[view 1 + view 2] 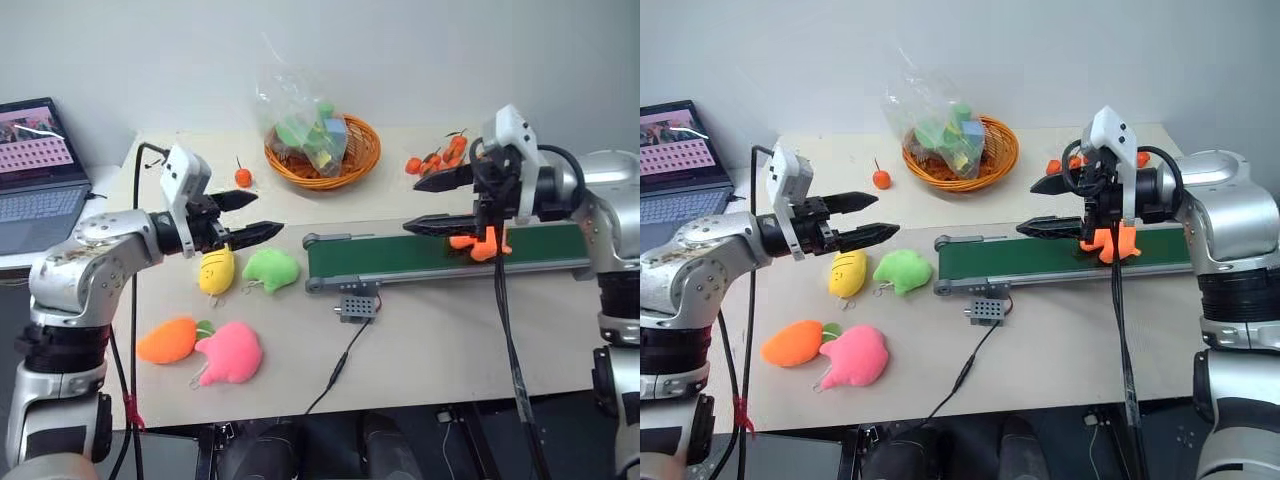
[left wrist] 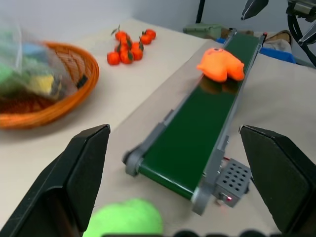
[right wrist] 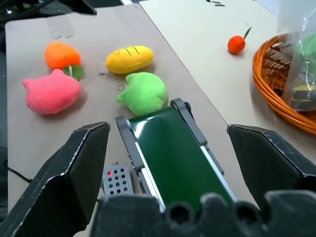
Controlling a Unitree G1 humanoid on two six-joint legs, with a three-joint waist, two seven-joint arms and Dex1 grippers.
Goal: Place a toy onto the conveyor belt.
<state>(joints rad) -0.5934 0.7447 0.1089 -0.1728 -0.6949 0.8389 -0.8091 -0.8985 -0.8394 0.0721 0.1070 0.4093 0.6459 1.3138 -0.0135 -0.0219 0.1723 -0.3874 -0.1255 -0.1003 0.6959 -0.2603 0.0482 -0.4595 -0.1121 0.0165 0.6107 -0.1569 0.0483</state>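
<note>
Toy [image 2: 220, 64] lies on the conveyor belt [image 2: 197, 136], toward its right-hand stretch, free of any grip — so the placing itself looks done. Right gripper [image 1: 1055, 206] hovers high above the belt and the toy, fingers spread with nothing between them; left gripper [image 1: 250, 215] hangs over the table above the yellow plush [image 1: 217, 271], also spread and empty. What remains, by my reading — only drawing the arms clear.
</note>
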